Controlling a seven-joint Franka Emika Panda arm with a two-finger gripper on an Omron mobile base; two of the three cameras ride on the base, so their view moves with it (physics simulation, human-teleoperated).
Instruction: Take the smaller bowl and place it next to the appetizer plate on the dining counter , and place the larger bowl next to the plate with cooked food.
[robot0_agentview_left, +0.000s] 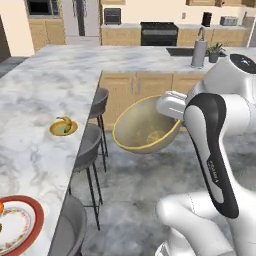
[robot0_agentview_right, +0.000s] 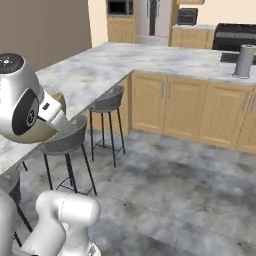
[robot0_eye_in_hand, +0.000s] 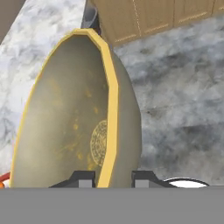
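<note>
The hand (robot0_eye_in_hand: 112, 177) is pinching the rim of the larger bowl (robot0_agentview_left: 145, 125), one dark fingertip (robot0_eye_in_hand: 83, 178) on the speckled inside and the other on the outer wall, with the yellow rim running up between them. In the hand view the bowl stands out straight ahead of the fingertips, its rim edge-on and its olive-tan hollow facing the desk side; a round pale mark sits low on the inside, just ahead of the inner fingertip.

In the left base view the bowl hangs in the air off the edge of the dining counter (robot0_agentview_left: 45, 115), tilted so its open mouth faces up and toward that desk, over the grey floor (robot0_agentview_left: 135, 190) and beside the round grey stools (robot0_agentview_left: 90, 145). It touches neither desk nor stool. In the right base view only a slice of the bowl's rim and tan underside shows past the white wrist, just above a stool seat.

The appetizer plate (robot0_agentview_left: 63, 127) lies on the dining counter beyond the bowl's mouth side, apart from the hand, with yellow-brown pieces on it. The plate with cooked food (robot0_agentview_left: 20, 225) lies on the same desk, nearer the robot's base than the hand is, partly cut by the picture edge. A sliver of its red rim shows at the far left edge of the hand view
</note>
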